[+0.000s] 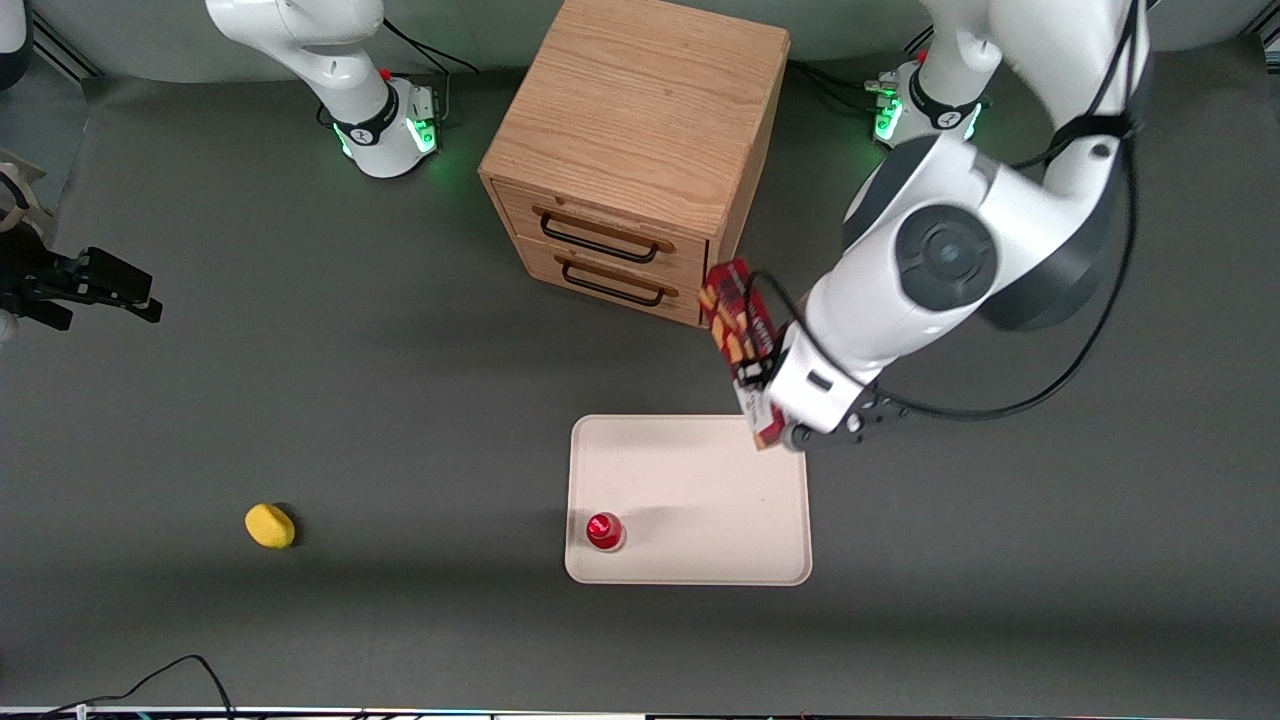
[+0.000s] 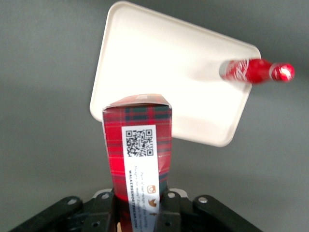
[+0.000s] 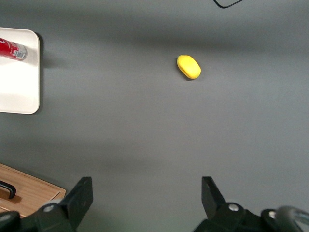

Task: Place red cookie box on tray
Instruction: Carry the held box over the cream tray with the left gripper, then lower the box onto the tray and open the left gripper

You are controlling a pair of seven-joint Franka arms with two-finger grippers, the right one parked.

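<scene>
My left gripper (image 1: 775, 415) is shut on the red cookie box (image 1: 738, 325), a long slim dark-red box with cookie pictures. It holds the box in the air above the tray's (image 1: 700, 470) corner nearest the drawer cabinet, on the working arm's side. In the left wrist view the box (image 2: 137, 145) stands up between the two fingers (image 2: 169, 212), its white QR label facing the camera, with the cream-white tray (image 2: 159, 72) below it.
A small red-capped bottle (image 1: 604, 531) stands on the tray's corner nearest the front camera; it also shows in the left wrist view (image 2: 253, 71). A wooden two-drawer cabinet (image 1: 640, 150) stands farther back. A yellow lemon-like object (image 1: 270, 525) lies toward the parked arm's end.
</scene>
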